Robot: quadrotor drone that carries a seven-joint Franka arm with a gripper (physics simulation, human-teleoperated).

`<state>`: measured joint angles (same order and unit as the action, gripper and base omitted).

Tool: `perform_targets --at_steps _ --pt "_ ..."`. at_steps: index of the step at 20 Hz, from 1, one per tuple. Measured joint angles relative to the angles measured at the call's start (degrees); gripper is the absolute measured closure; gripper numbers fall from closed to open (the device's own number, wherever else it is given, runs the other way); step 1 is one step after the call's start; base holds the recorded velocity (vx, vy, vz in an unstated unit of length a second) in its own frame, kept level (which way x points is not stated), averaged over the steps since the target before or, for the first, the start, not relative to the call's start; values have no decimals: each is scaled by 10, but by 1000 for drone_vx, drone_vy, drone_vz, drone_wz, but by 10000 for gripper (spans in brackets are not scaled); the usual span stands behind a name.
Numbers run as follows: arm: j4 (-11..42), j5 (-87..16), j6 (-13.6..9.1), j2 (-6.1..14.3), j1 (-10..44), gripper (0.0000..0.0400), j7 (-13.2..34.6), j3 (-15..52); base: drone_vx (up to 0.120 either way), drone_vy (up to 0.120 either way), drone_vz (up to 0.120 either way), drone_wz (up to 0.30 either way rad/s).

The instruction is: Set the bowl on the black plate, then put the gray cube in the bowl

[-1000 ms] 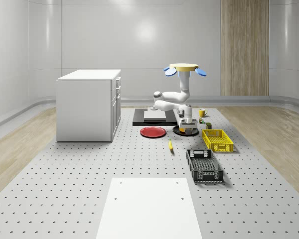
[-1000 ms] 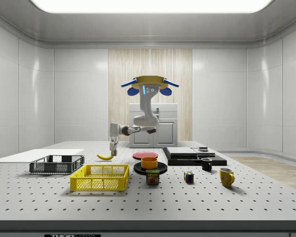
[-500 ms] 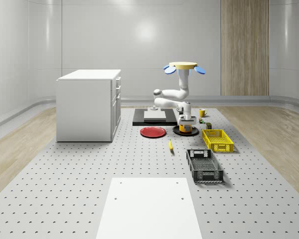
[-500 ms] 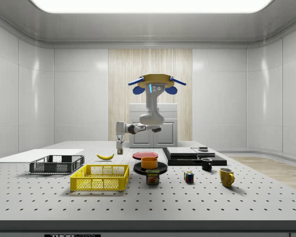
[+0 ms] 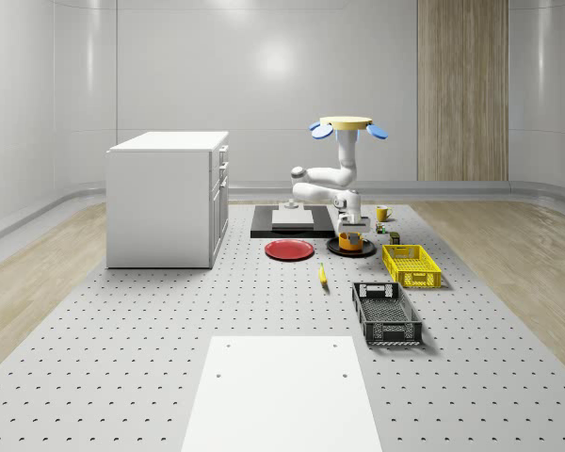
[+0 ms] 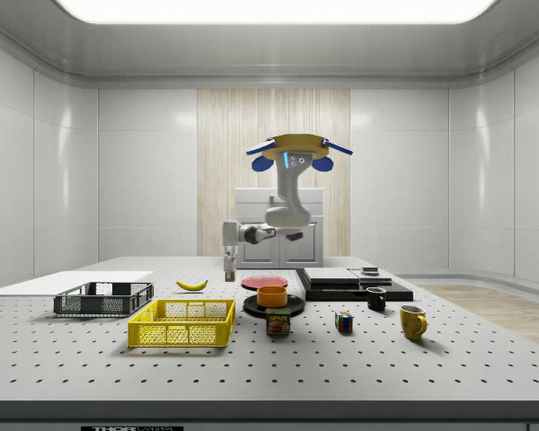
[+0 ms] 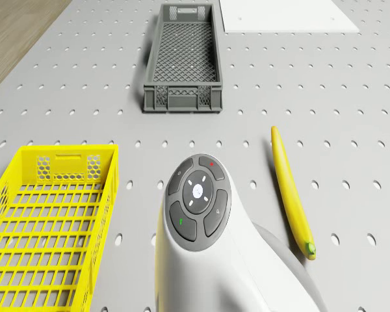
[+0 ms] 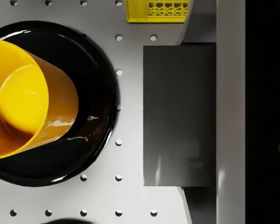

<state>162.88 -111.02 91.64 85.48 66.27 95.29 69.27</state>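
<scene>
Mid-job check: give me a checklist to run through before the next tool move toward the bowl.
1. Bowl sits on the black plate: ok.
2. Gray cube held between the fingers of the tool: ok, as the wrist view shows.
3. Tool centred over the bowl: not ok; in the side view it hangs toward the side view's left of the bowl, and in the wrist view the bowl lies to one side of the cube.
4. Tool above the bowl's rim: ok in the side view.
5. Bowl has nothing inside it: ok.
6. Drone hovers above the table near the plate: ok.
</scene>
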Motion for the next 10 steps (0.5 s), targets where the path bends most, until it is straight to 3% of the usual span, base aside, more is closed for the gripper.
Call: perform_targets --at_steps 2,10 --pt "0 0 0 0 0 150 0 0 -120 100 0 0" --pt "0 0 1 1 0 150 0 0 -120 10 0 0"
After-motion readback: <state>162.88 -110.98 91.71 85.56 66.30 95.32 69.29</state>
